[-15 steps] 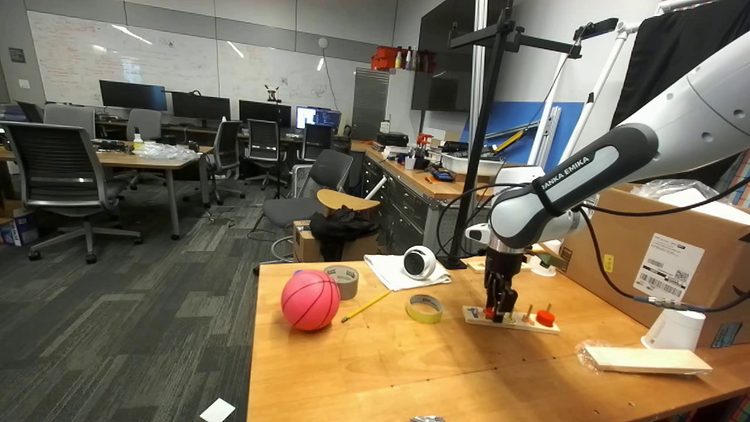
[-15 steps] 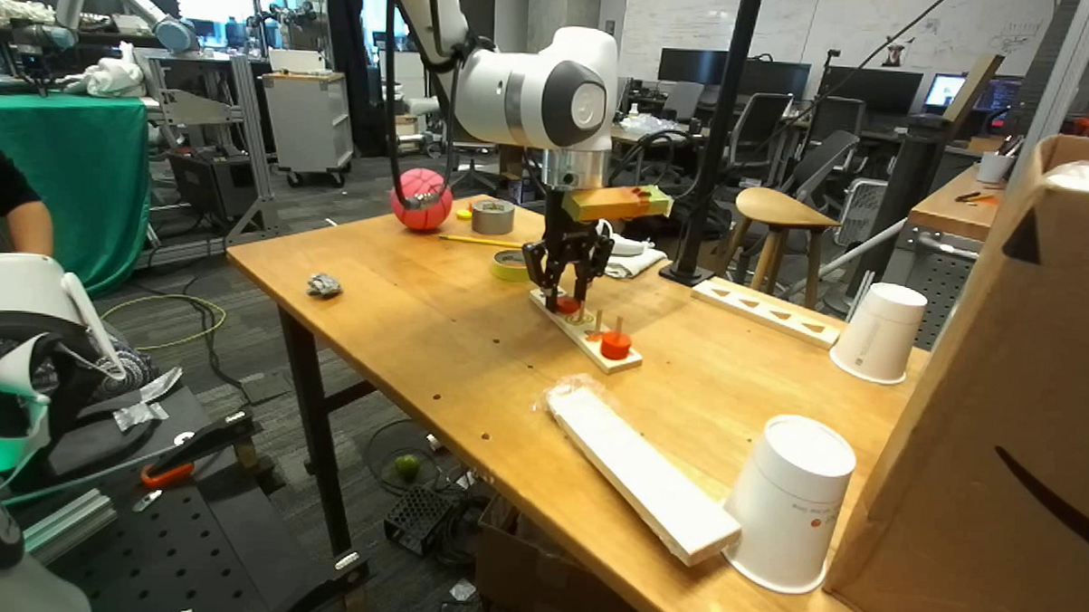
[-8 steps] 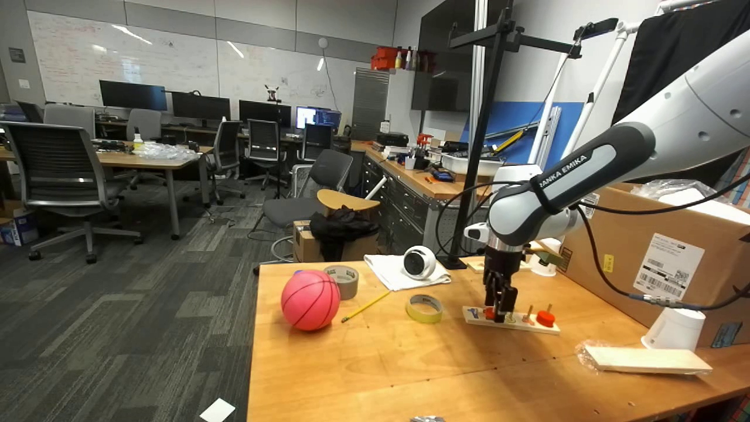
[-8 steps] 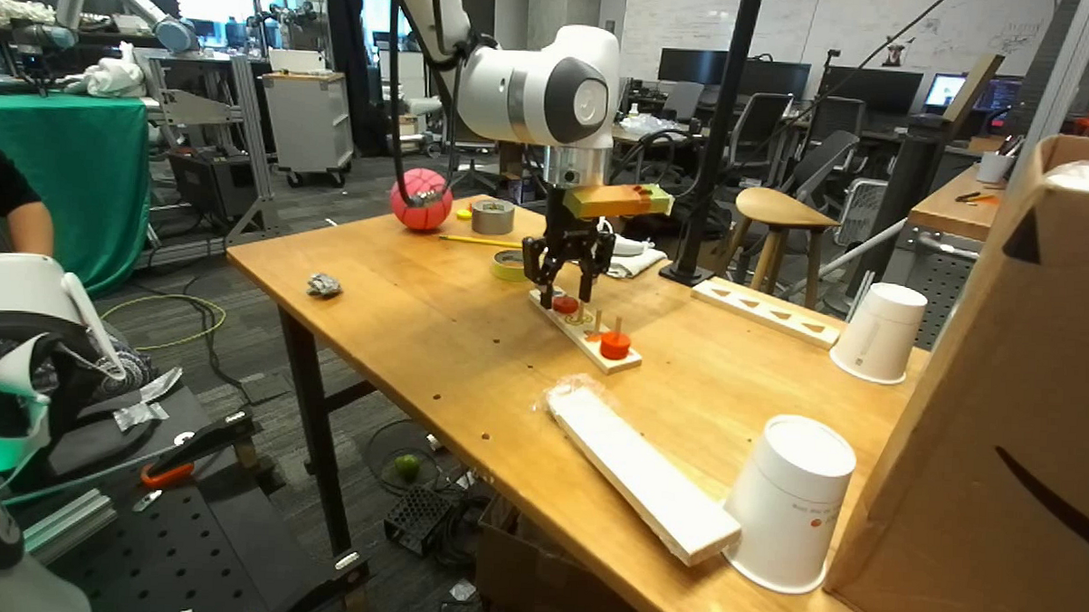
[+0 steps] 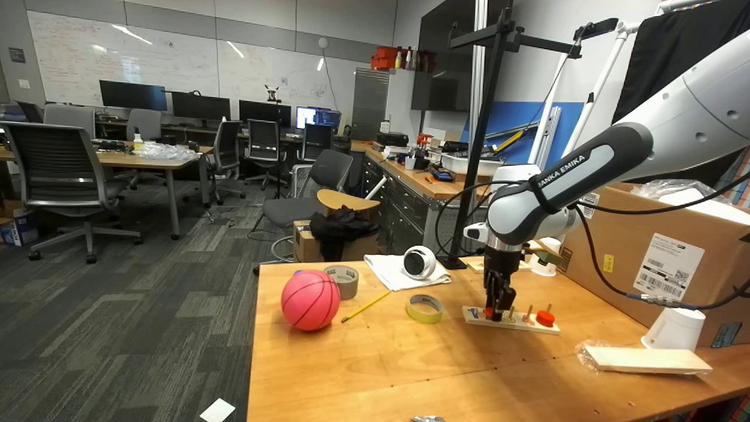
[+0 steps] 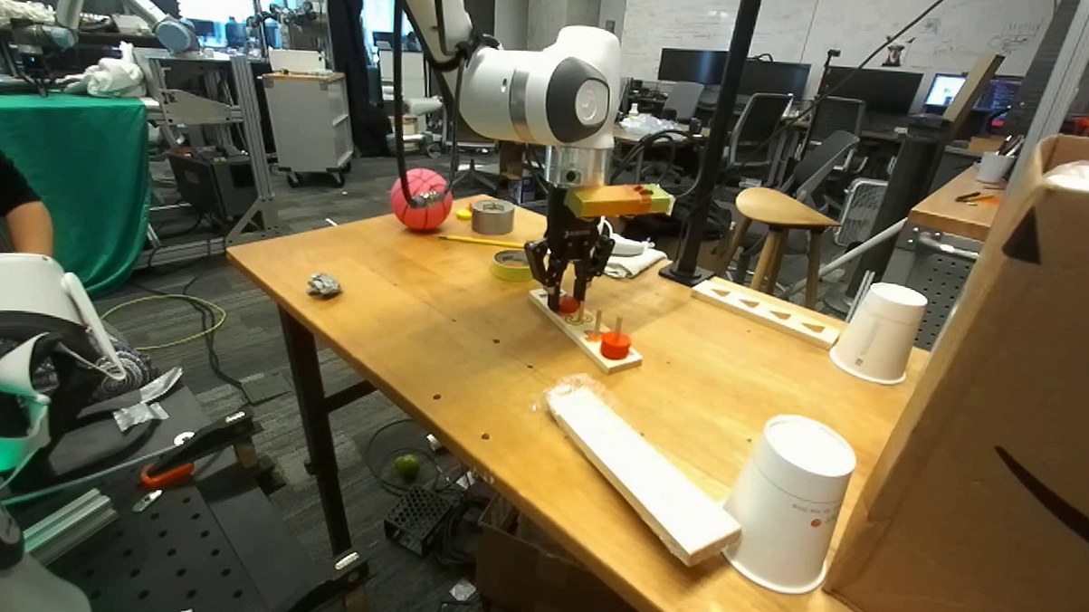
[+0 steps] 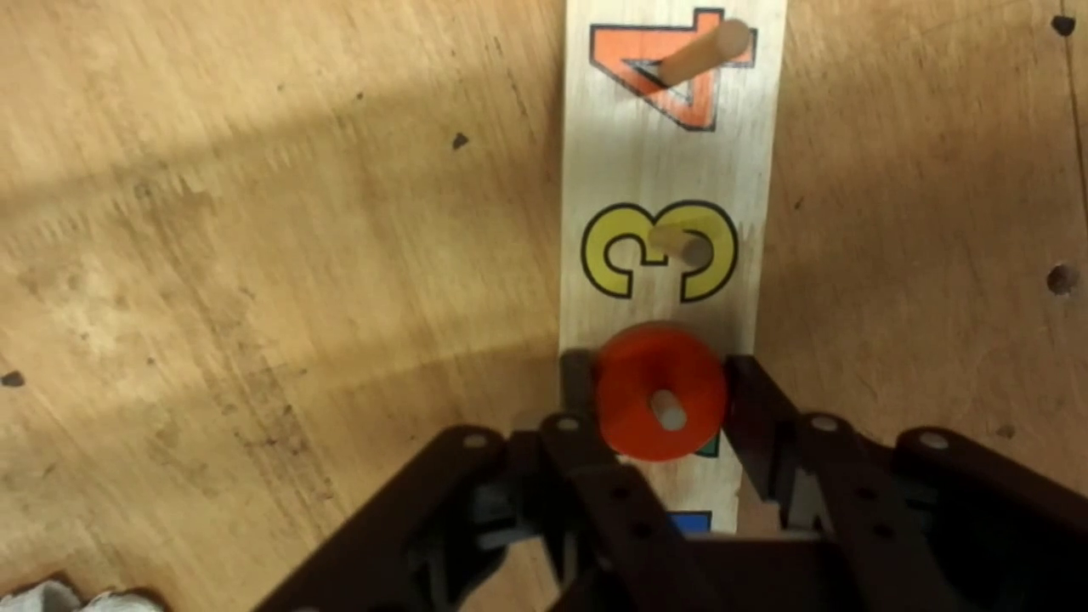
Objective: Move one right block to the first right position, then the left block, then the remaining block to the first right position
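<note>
A pale wooden board (image 5: 515,326) with numbered pegs lies on the table; it also shows in an exterior view (image 6: 604,355) and the wrist view (image 7: 663,166). A red disc (image 7: 659,357) sits around the peg over the green number, mostly covering it. My gripper (image 7: 656,382) points down with one finger against each side of this disc, and looks shut on it. The pegs at the yellow 3 (image 7: 684,246) and orange 4 (image 7: 705,53) are bare. Another red block (image 6: 616,346), perhaps stacked discs, sits around the end peg, outside the wrist view.
A pink ball (image 5: 310,300), grey tape (image 5: 342,281), yellow tape (image 5: 424,309) and a pencil (image 5: 366,306) lie beyond one end. A wrapped plank (image 6: 638,472), white cups (image 6: 789,505) and a cardboard box (image 6: 984,430) stand past the other. A black pole (image 6: 708,167) rises behind.
Half a second ago the fingers stood slightly wider apart around the red disc; now they have closed in on it. The arm has barely moved, and the other red block is unmoved.
</note>
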`<state>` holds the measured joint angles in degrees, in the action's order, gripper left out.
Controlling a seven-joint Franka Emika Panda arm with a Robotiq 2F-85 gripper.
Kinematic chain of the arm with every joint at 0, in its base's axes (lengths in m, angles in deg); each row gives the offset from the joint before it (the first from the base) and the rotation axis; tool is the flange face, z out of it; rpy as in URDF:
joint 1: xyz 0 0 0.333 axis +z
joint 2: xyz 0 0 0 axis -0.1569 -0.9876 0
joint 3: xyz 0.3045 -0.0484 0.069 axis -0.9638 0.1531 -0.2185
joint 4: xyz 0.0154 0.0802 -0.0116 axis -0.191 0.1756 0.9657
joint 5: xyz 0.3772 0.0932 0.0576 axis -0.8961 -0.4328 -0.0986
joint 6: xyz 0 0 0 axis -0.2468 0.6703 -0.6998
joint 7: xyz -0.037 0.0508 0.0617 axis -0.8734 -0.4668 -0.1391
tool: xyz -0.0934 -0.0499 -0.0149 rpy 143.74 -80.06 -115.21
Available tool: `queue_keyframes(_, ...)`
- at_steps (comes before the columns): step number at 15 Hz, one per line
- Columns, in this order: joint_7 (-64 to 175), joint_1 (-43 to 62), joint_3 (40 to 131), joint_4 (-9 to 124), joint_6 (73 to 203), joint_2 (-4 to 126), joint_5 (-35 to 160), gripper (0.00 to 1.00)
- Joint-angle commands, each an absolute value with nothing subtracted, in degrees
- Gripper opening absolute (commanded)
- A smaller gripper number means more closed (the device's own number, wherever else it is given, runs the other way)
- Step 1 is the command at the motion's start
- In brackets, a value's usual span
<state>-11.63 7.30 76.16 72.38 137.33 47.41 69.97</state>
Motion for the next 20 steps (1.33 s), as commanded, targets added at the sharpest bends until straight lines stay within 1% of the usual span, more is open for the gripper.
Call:
queue_keyframes(1, -11.8, 7.8, 76.3, 70.8, 136.0, 47.1, 71.0, 0.25)
queue_keyframes(9, -9.1, 7.9, 79.2, 70.5, 133.1, 51.3, 75.2, 0.25)
queue_keyframes(14, -4.2, 6.7, 82.6, 72.5, 129.2, 53.8, 76.8, 0.25)
queue_keyframes(20, -0.2, 5.2, 83.6, 75.2, 127.6, 55.3, 76.2, 0.25)
